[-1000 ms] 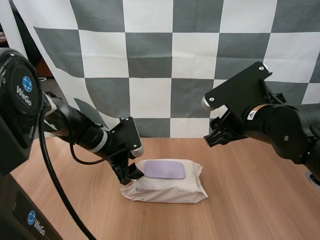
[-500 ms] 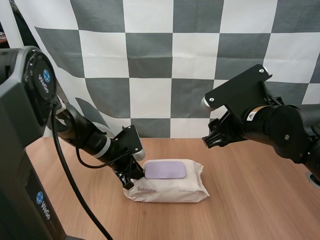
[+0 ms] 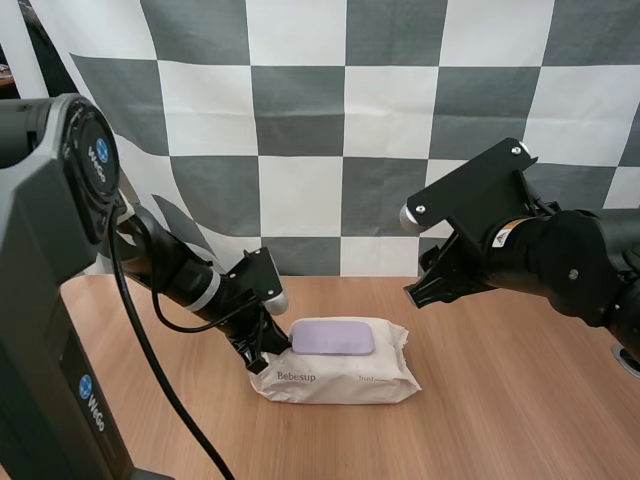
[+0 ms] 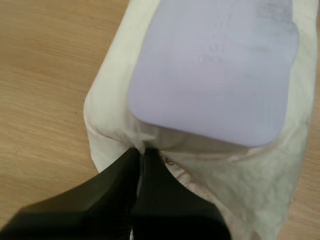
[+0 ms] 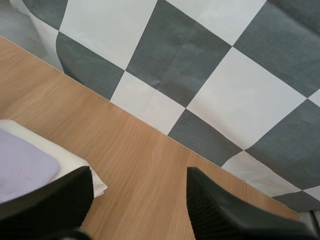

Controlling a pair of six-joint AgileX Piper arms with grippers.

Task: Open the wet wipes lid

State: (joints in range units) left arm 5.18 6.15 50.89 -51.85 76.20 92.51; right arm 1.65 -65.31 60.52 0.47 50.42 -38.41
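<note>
Two black fingers of the left gripper (image 4: 142,152) are lying closed together as one wedge. Their tips are pressing into the crumpled wrapper of the soft white plastic pack of wet wipes (image 4: 107,117), just beside one short edge of its flat, pale-lilac, rounded-rectangle lid (image 4: 215,70). Whether a fold of wrapper is caught between them cannot be told. The pack is lying flat on the light wooden table (image 3: 500,400), lid upward and shut.

The right gripper (image 5: 139,180) is hovering over bare table near the pack's other end, fingers wide apart and holding nothing.

The pack is probably light and yielding, likely to slide or buckle under a push. The lid looks stiffer, so its rim is the place to hook while the body is being held down.

Counted: one pack, one lid, two grippers.
</note>
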